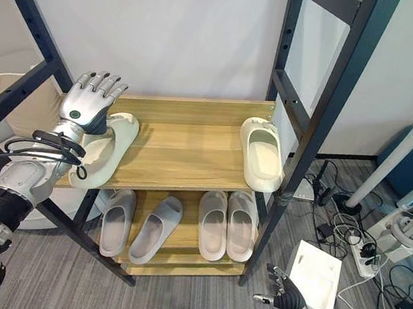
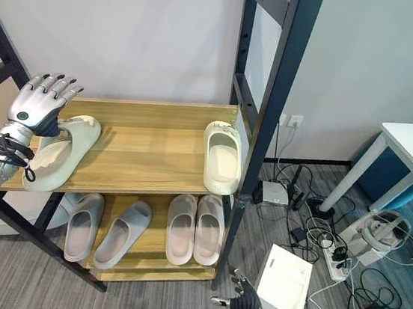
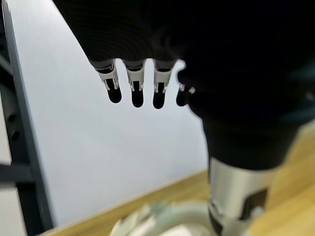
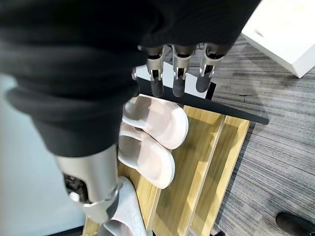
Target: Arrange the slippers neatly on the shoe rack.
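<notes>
Left eye view gives you two slippers on the shoe rack's [image 1: 182, 168] upper shelf: a left slipper [image 1: 108, 148] lying at the shelf's left end, angled with its heel hanging over the front edge, and a right slipper [image 1: 261, 154] at the right end, close by the dark post [image 1: 316, 130]. Your left hand [image 1: 90, 99] sits over the left slipper's toe end, fingers [image 1: 108, 85] straight and spread, released; whether the palm touches it is hard to tell. On the lower shelf you see four slippers [image 1: 175, 226] in two pairs. Your right hand [image 1: 285, 292] hangs low near the floor beside a white box [image 1: 316, 276], fingers relaxed, holding nothing.
</notes>
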You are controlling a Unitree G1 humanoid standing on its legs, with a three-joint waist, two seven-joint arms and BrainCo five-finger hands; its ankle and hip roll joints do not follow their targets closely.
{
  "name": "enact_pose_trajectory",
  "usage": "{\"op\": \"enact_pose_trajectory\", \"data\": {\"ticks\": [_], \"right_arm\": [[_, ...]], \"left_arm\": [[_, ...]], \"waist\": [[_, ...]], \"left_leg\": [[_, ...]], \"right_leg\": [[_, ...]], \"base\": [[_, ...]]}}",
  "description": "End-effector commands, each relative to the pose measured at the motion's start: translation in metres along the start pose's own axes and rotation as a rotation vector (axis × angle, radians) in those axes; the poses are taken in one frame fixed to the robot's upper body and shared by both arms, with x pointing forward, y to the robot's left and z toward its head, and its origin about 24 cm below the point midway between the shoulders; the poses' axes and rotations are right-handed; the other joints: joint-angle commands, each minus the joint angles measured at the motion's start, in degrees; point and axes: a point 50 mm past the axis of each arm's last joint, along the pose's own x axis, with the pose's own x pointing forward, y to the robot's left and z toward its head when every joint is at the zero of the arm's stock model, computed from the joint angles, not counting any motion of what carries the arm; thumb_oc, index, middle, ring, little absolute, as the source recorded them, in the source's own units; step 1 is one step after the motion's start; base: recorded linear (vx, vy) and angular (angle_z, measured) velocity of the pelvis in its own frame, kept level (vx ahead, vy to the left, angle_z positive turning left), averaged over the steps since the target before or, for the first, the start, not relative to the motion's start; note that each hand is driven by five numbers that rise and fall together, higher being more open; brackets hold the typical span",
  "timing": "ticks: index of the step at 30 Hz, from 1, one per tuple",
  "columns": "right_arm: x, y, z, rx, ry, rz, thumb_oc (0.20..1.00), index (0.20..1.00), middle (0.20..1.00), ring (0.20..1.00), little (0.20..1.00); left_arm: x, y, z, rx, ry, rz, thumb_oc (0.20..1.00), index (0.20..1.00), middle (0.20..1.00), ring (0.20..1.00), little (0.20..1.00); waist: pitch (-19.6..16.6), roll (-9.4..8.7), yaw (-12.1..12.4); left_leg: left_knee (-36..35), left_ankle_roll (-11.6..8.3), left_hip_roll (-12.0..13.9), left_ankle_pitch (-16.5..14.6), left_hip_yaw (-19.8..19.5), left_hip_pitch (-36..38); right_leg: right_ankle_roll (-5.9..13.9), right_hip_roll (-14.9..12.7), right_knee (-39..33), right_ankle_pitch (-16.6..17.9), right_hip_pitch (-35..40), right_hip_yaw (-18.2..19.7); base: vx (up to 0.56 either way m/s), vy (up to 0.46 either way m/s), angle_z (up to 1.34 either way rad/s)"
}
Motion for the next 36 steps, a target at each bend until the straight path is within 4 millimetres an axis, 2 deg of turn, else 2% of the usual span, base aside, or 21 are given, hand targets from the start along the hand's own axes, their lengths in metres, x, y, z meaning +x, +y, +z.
{"op": "enact_pose_trajectory", "data": {"ticks": [1, 4, 5, 9, 12, 14, 15, 16, 18, 24, 27, 30, 36], "right_arm": [[0.008, -0.009, 0.043, 0.001, -0.208, -0.026, 1.000, 1.000, 1.000, 1.000, 1.000], [0.007, -0.010, 0.043, 0.005, -0.210, -0.030, 1.000, 1.000, 1.000, 1.000, 1.000], [0.007, -0.010, 0.045, 0.009, -0.217, -0.033, 1.000, 1.000, 1.000, 1.000, 1.000], [0.008, -0.007, 0.047, 0.017, -0.222, -0.030, 1.000, 1.000, 1.000, 1.000, 1.000], [0.011, -0.004, 0.050, 0.024, -0.229, -0.023, 1.000, 1.000, 1.000, 1.000, 1.000], [0.012, 0.000, 0.050, 0.033, -0.230, -0.016, 1.000, 1.000, 1.000, 1.000, 1.000], [0.013, 0.002, 0.050, 0.038, -0.226, -0.017, 1.000, 1.000, 1.000, 1.000, 1.000], [0.013, 0.002, 0.050, 0.038, -0.226, -0.017, 1.000, 1.000, 1.000, 1.000, 1.000], [0.014, 0.004, 0.048, 0.038, -0.216, -0.016, 1.000, 1.000, 1.000, 1.000, 1.000], [0.014, 0.001, 0.047, 0.029, -0.203, -0.032, 1.000, 1.000, 1.000, 1.000, 1.000], [0.013, -0.003, 0.047, 0.026, -0.202, -0.045, 1.000, 1.000, 1.000, 1.000, 1.000], [0.011, -0.005, 0.045, 0.030, -0.193, -0.050, 1.000, 1.000, 1.000, 1.000, 1.000], [0.006, -0.008, 0.041, 0.040, -0.188, -0.061, 1.000, 1.000, 1.000, 1.000, 1.000]], "left_arm": [[0.035, 0.048, -0.038, 0.074, 0.152, 0.132, 1.000, 1.000, 1.000, 1.000, 1.000], [0.037, 0.049, -0.044, 0.077, 0.180, 0.113, 1.000, 1.000, 1.000, 1.000, 1.000], [0.040, 0.051, -0.048, 0.069, 0.200, 0.106, 0.200, 0.200, 0.200, 0.200, 0.200], [0.043, 0.054, -0.051, 0.020, 0.227, 0.114, 0.200, 0.200, 0.200, 0.200, 0.200], [0.049, 0.060, -0.044, -0.025, 0.213, 0.154, 0.200, 0.200, 0.200, 0.200, 0.200], [0.055, 0.068, -0.029, -0.073, 0.165, 0.208, 0.200, 0.200, 0.200, 0.200, 0.200], [0.060, 0.079, -0.011, -0.114, 0.099, 0.268, 0.200, 0.200, 0.200, 0.200, 0.200], [0.059, 0.079, -0.011, -0.114, 0.099, 0.267, 0.200, 0.200, 0.200, 0.200, 0.200], [0.062, 0.091, 0.014, -0.171, 0.015, 0.336, 0.200, 0.200, 0.200, 0.200, 0.200], [0.065, 0.112, 0.073, -0.270, -0.167, 0.431, 0.200, 0.200, 0.200, 0.200, 0.200], [0.070, 0.114, 0.087, -0.294, -0.188, 0.432, 0.200, 0.200, 0.200, 0.200, 0.200], [0.077, 0.115, 0.094, -0.297, -0.187, 0.418, 0.200, 0.200, 0.200, 0.200, 0.200], [0.090, 0.100, 0.093, -0.274, -0.121, 0.335, 0.200, 0.200, 0.200, 0.200, 0.200]], "waist": [[4.1, -0.43, -1.2], [4.3, -0.62, -1.4], [4.5, -0.78, -1.6], [4.9, -1.01, -1.9], [5.1, -1.02, -1.9], [5.3, -0.99, -1.8], [5.3, -0.97, -1.7], [5.3, -0.95, -1.7], [5.3, -0.90, -1.6], [4.8, -0.57, -2.0], [4.6, -0.35, -2.8], [4.4, -0.18, -3.7], [4.0, 0.03, -5.5]], "left_leg": [[0.1, 1.38, -1.6, -13.4, 1.7, 6.7], [0.1, 1.51, -1.6, -13.4, 2.3, 6.3], [0.1, 1.65, -1.6, -13.4, 2.6, 5.9], [0.1, 1.92, -1.7, -13.4, 3.4, 5.4], [0.1, 2.00, -1.8, -13.5, 4.0, 5.2], [0.1, 2.10, -1.9, -13.6, 4.0, 5.2], [0.1, 2.09, -1.9, -13.7, 3.9, 5.4], [0.1, 2.09, -1.9, -13.7, 3.8, 5.4], [0.1, 2.06, -1.9, -13.8, 3.5, 5.7], [0.1, 1.95, -1.8, -13.9, 2.5, 6.6], [0.1, 1.84, -1.7, -13.8, 2.7, 6.9], [0.1, 1.77, -1.5, -13.8, 3.1, 7.1], [0.1, 1.66, -1.1, -13.7, 4.4, 7.5]], "right_leg": [[4.46, -1.1, 0.1, -6.4, 3.0, -1.3], [4.66, -1.1, 0.1, -6.1, 2.3, -0.8], [4.80, -1.1, 0.1, -5.8, 1.8, -0.5], [5.22, -1.2, 0.1, -5.3, 0.7, 0.1], [5.40, -1.4, 0.1, -5.1, 0.2, 0.5], [5.44, -1.5, 0.1, -5.1, 0.3, 0.4], [5.41, -1.5, 0.1, -5.3, 0.6, 0.1], [5.41, -1.5, 0.1, -5.3, 0.7, 0.1], [5.31, -1.5, 0.1, -5.6, 1.1, -0.3], [4.74, -1.4, 0.1, -6.4, 2.5, -0.9], [4.56, -1.2, 0.1, -6.5, 2.6, -0.6], [4.45, -1.0, 0.1, -6.5, 2.4, 0.0], [4.36, -0.6, 0.1, -6.4, 1.8, 1.7]], "base": [[0.05, 0.067, -0.12], [0.03, 0.043, -0.08], [0.02, 0.040, -0.18], [0.02, 0.043, -0.15], [0.00, 0.022, -0.15], [0.00, 0.003, -0.05], [0.00, 0.000, 0.00], [0.00, -0.020, 0.04], [0.00, -0.016, 0.00], [-0.02, -0.053, 0.00], [-0.04, -0.061, -0.01], [-0.03, -0.048, -0.02], [-0.02, -0.042, -0.05]]}}
